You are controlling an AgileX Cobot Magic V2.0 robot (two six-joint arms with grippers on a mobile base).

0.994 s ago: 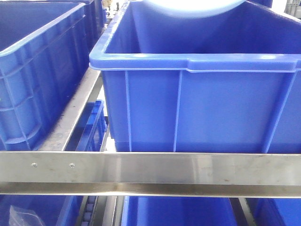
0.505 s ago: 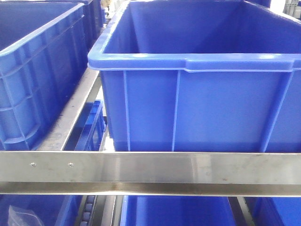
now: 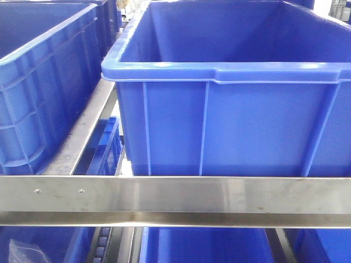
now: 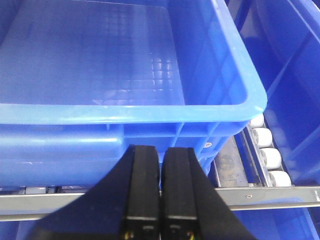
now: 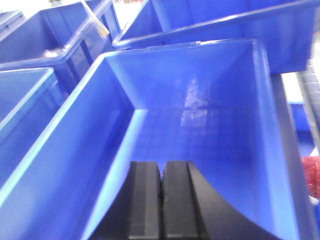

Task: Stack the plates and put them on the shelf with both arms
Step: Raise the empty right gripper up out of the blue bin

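No plate shows in any current view; the plates are out of view. My left gripper is shut and empty, its black fingers pressed together in front of the near wall of a blue crate. My right gripper is shut and empty, held over the inside of another blue crate. Neither arm shows in the front view.
The front view shows a large blue crate on a metal rack, a steel rail across the front, and a second blue crate at left. More crates sit below. White rollers run beside the crate. A red item is at the far right.
A pale round plate edge at the top of the front view a second ago has gone out of view. The view has shifted slightly.
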